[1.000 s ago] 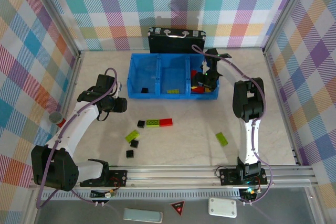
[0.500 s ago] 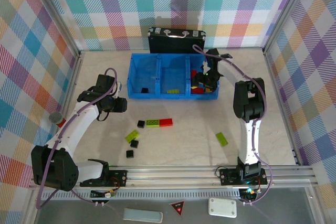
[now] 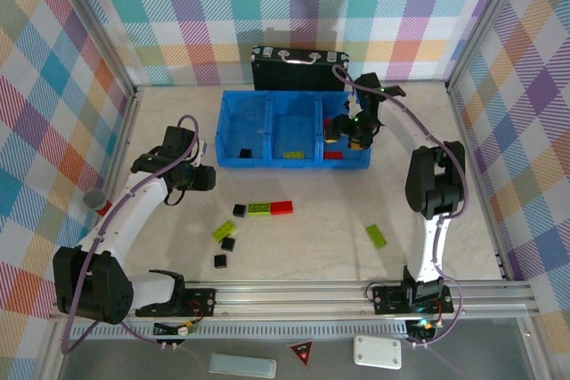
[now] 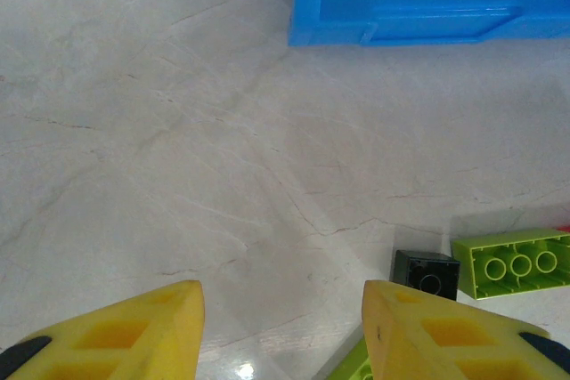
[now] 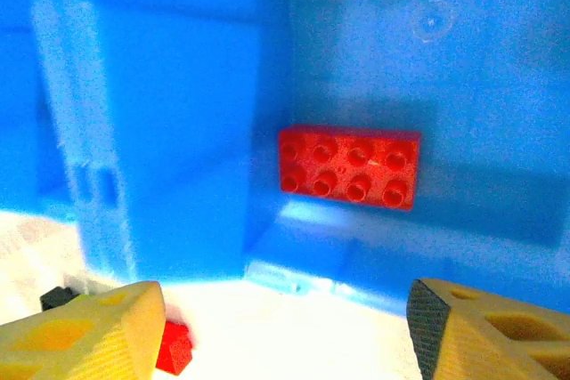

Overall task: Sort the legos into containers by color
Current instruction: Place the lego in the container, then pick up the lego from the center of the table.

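Right tool (image 5: 285,309) hangs wide and empty over the tray (image 5: 178,131), with a red brick (image 5: 349,166) in the bay just under it. Pulling back low, it might catch the wall and drag the tray. Left tool (image 4: 280,300) gapes empty, a black brick (image 4: 427,275) near one finger.

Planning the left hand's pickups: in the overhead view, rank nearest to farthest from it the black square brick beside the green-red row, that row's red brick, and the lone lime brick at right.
1. Small black square plastic brick, lower right of the left hand.
2. Flat red plastic brick, farther right.
3. Lone lime-green plastic brick, far right.
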